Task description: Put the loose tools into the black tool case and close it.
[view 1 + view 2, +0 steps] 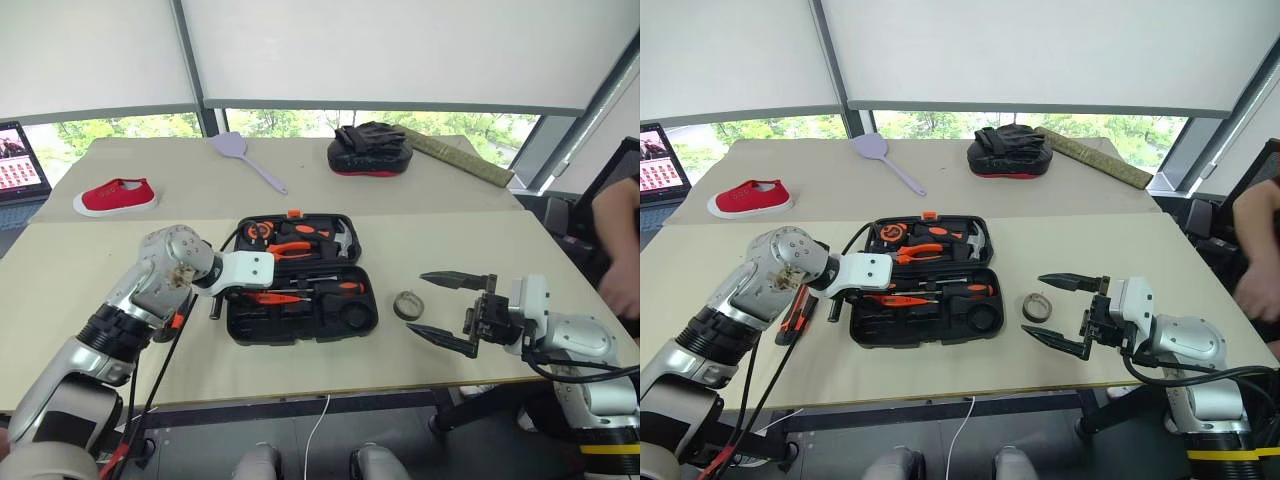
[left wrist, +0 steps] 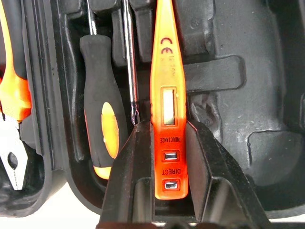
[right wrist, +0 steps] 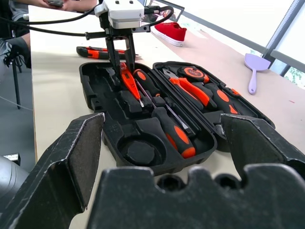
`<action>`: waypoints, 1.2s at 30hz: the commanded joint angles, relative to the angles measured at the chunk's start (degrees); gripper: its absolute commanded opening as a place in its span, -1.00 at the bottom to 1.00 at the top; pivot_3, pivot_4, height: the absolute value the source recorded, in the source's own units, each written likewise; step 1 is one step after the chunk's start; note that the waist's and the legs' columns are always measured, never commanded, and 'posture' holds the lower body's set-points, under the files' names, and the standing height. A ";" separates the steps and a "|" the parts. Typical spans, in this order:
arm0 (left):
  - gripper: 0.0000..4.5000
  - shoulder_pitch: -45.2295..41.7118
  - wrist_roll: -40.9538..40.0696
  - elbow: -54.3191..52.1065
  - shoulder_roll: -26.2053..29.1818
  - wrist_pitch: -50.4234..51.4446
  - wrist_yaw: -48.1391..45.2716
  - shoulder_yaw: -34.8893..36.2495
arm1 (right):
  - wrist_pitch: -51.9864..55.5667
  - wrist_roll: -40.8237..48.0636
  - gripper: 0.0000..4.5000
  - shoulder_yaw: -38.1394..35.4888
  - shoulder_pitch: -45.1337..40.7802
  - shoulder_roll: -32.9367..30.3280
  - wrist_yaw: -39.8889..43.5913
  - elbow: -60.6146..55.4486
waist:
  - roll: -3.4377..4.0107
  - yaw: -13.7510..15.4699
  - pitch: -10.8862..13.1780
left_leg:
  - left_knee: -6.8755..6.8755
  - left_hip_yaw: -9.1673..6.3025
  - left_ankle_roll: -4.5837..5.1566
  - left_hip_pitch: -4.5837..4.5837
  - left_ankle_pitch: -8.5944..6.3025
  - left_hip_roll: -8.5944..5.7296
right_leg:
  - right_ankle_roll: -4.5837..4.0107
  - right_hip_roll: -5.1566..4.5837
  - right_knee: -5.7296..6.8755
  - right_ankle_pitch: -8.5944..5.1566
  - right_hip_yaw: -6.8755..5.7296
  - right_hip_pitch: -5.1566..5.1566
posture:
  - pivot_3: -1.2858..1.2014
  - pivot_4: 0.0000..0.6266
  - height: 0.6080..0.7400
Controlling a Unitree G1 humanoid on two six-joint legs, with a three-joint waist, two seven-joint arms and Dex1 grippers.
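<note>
1. The left gripper (image 2: 170,157) has its jaws around the small all-orange screwdriver (image 2: 167,81), low in the open black tool case (image 1: 300,320) at frame centre.
2. The right gripper (image 1: 455,310), lower right, hangs with jaws wide apart beside the tape roll (image 1: 408,305) on the desk (image 1: 450,240).
3. The utility knife (image 1: 797,315) lies left of the case.
4. The screwdriver looks light, stiff and slick; grip it mid-body.

left tool (image 2: 169,157) angled down, right tool (image 1: 448,310) agape
</note>
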 commanded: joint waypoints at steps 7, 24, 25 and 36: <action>0.17 0.39 -9.46 -1.82 -0.08 -1.34 -1.42 7.31 | 0.61 0.88 1.00 -0.62 -1.27 -0.59 0.45 -0.27 | -0.03 0.21 0.02 | 0.01 0.00 0.02 -0.13 -0.02 -0.05 | -0.02 -0.04 -0.02 0.02 -0.01 -0.07 | 0.03 -0.52 1.00; -0.99 9.52 -24.86 11.55 -10.31 -20.55 3.78 18.72 | -0.12 0.39 1.00 0.04 -2.45 1.84 -1.10 -0.78 | -0.02 0.80 0.02 | 0.18 -0.03 0.02 -0.13 -0.02 -0.02 | -0.18 -0.05 0.02 0.16 -0.09 -0.02 | 0.03 -0.52 1.00; -0.99 9.94 -24.88 12.19 -10.73 -22.05 3.42 18.43 | 0.00 0.36 1.00 0.13 -2.49 1.93 -1.20 -0.89 | -0.03 0.84 0.02 | 0.18 -0.03 0.02 -0.13 -0.02 -0.02 | -0.18 -0.04 0.03 0.16 -0.10 -0.02 | 0.03 -0.52 1.00; -0.99 9.17 -20.14 17.87 -10.81 -25.01 5.54 14.81 | 0.56 0.23 1.00 0.37 -1.93 2.18 -1.43 -1.78 | -0.03 1.01 0.02 | 0.22 -0.02 0.02 -0.15 -0.02 -0.04 | -0.16 -0.06 0.01 0.19 -0.10 0.00 | 0.03 -0.52 1.00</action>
